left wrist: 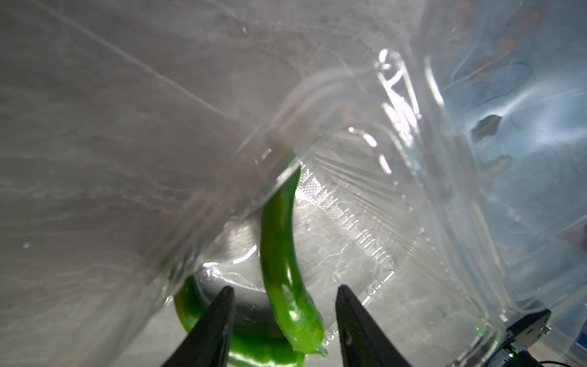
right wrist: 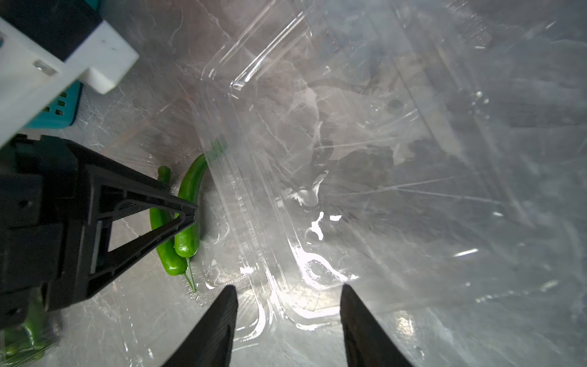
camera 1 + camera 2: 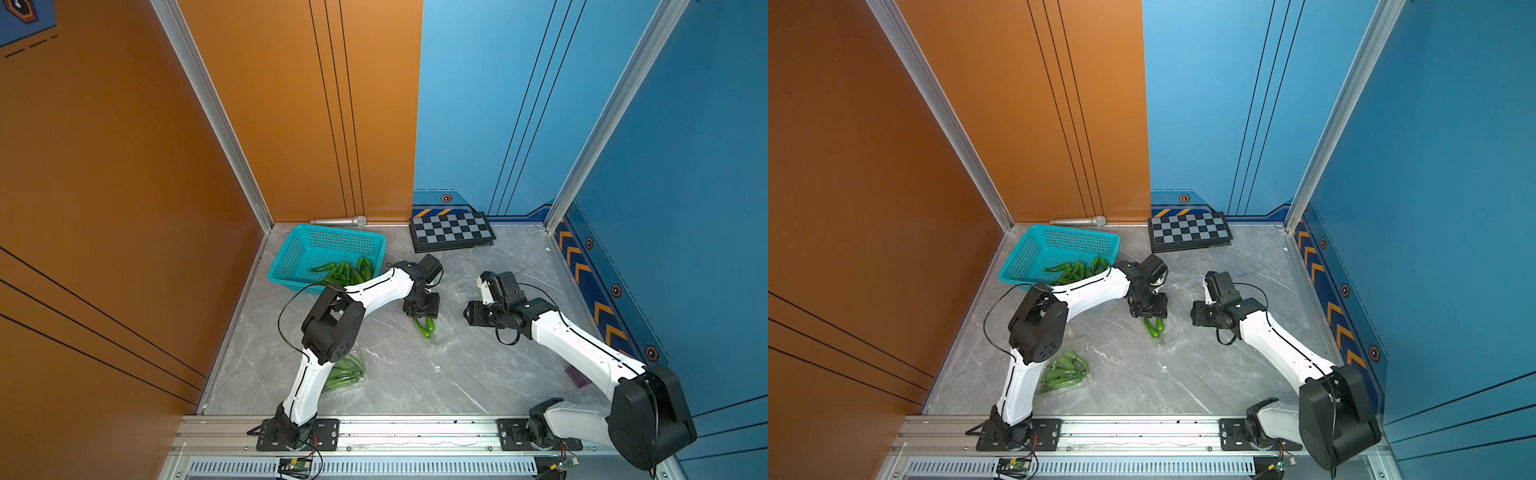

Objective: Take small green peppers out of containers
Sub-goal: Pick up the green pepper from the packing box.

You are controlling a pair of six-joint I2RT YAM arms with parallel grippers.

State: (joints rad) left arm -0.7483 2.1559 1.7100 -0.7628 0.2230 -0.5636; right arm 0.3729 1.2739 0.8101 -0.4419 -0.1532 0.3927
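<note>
**Left fingers spread over two peppers inside the open container**

In both top views the grey marbled worktop (image 3: 395,374) sits between an orange wall (image 3: 124,166) and a blue wall (image 3: 498,104). A teal basket (image 3: 291,257) at 11 o'clock holds small green peppers (image 3: 345,272), and a closed container (image 3: 1065,372) of peppers lies at 8 o'clock. The left gripper (image 3: 420,316) points down at centre over two peppers (image 3: 426,326). The right gripper (image 3: 467,313) reaches steeply down from 3 o'clock. In the left wrist view the fingers (image 1: 209,330) are spread either side of one pepper (image 1: 279,254). In the right wrist view the fingers (image 2: 365,327) are spread, with a corner of the open container (image 2: 286,178) between them.

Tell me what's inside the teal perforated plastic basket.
Glossy green chili peppers heaped at the teal basket's near side; the white left arm hides that corner and any peppers there.
</note>
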